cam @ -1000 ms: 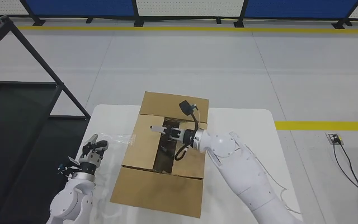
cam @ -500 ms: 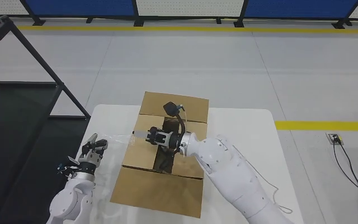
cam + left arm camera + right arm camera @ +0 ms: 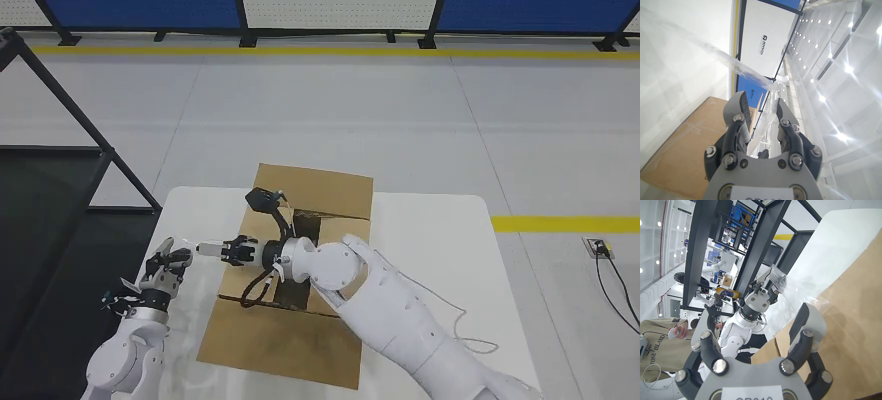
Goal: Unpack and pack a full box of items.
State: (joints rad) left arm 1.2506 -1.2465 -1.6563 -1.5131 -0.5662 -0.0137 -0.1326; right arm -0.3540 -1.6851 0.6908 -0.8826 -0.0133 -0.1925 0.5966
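Right claw (image 3: 215, 248) has swung off the box (image 3: 300, 345) to the bag (image 3: 779, 275), spread empty; we cannot tell whether left claw (image 3: 767, 276) grips it, so an unpacking handover seems near

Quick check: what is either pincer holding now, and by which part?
Left pincer grips the clear plastic bag by its end; right pincer is open, empty.

One cardboard box (image 3: 300, 340) and one clear plastic bag (image 3: 745, 70) are showing, with two grippers, the left gripper (image 3: 172, 255) and the right gripper (image 3: 232, 248), working over one counter (image 3: 440, 230).
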